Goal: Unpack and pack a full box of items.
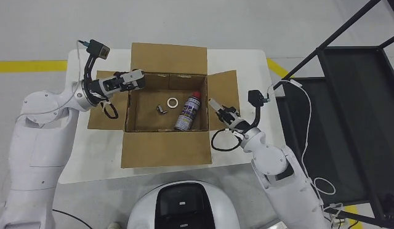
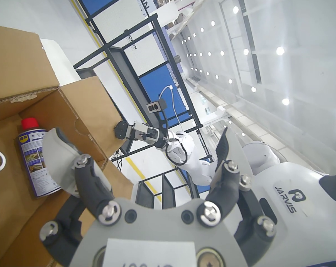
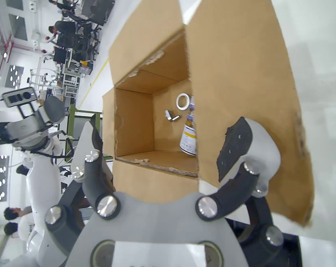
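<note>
Left gripper [image 1: 138, 80] and right gripper [image 1: 217, 106] were spread, empty. Spray can [image 1: 188, 111] was judged rigid and slick: grasp mid-body.

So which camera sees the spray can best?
Top view: the whole spray can lies uncovered in the box. In the left wrist view a fingertip covers part; in the right wrist view a flap hides part.

Grey floor [image 1: 246, 13] with yellow line [image 1: 31, 66]; black metal rack [image 1: 345, 106] beside white table [image 1: 240, 60]; round ceiling lights [image 2: 280, 51] overhead.
</note>
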